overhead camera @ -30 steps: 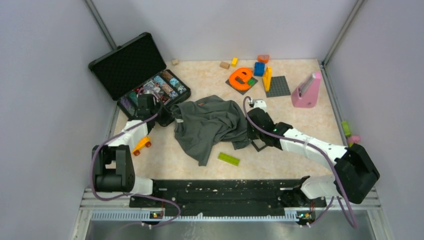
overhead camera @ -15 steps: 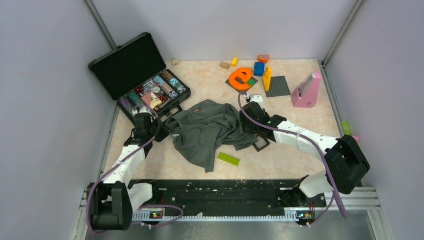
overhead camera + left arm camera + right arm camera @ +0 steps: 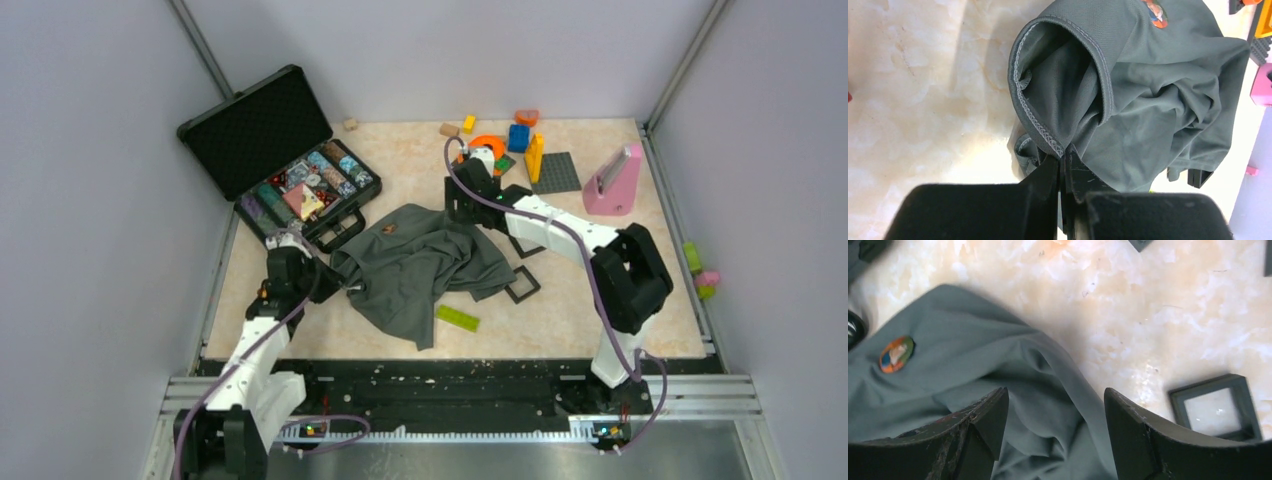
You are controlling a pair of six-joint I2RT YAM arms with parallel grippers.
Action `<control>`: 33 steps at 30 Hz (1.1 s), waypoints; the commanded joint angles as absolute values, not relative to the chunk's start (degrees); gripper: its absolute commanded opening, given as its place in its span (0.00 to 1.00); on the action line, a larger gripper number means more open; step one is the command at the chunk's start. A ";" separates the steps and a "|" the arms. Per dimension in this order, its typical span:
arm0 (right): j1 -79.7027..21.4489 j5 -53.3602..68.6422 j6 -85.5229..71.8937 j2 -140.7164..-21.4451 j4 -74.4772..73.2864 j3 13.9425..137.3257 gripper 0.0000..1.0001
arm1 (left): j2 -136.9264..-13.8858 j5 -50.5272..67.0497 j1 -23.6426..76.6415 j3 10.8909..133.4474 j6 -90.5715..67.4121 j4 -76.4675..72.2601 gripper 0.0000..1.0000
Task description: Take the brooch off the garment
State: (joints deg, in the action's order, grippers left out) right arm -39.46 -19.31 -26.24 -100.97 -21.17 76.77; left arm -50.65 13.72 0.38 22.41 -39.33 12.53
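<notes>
The garment (image 3: 425, 265) lies crumpled at the middle of the table (image 3: 400, 160), reaching a little toward the left edge. The brooch (image 3: 390, 228) is on the fold nearest the table's far edge, facing up. In the right wrist view the brooch (image 3: 896, 354) is a small round orange disc with paler marks on its face, flat against the grey cloth. The left gripper (image 3: 1064, 160) is at the garment's left side with its jaws pressed together on a stitched hem, which rises from the pinch as an open loop (whether it is a sleeve or the neck cannot be told). The right gripper (image 3: 1055, 405) hangs over the garment's far-right border, its fingers (image 3: 990, 415) spread wide with nothing between them. Whether they touch the cloth cannot be told, and the brooch lies off to their left, outside the gap. A black square frame (image 3: 1215, 407) rests on bare table just beside the cloth's right border. An open black case (image 3: 270, 130) stands at the far-left corner, and a green brick (image 3: 457, 318) lies near the garment's near side.
</notes>
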 commanded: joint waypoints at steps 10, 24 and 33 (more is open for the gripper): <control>-42.71 -23.65 -55.97 -113.41 -30.45 91.88 0.69 | -35.89 20.66 0.41 14.08 -45.48 17.00 0.00; -42.71 -17.81 -59.18 -119.76 -25.05 94.88 0.61 | -26.14 21.51 3.18 13.51 -46.96 23.60 0.00; -42.71 -20.15 -53.43 -117.51 -24.87 96.86 0.63 | -26.75 17.80 14.63 10.67 -53.23 20.07 0.00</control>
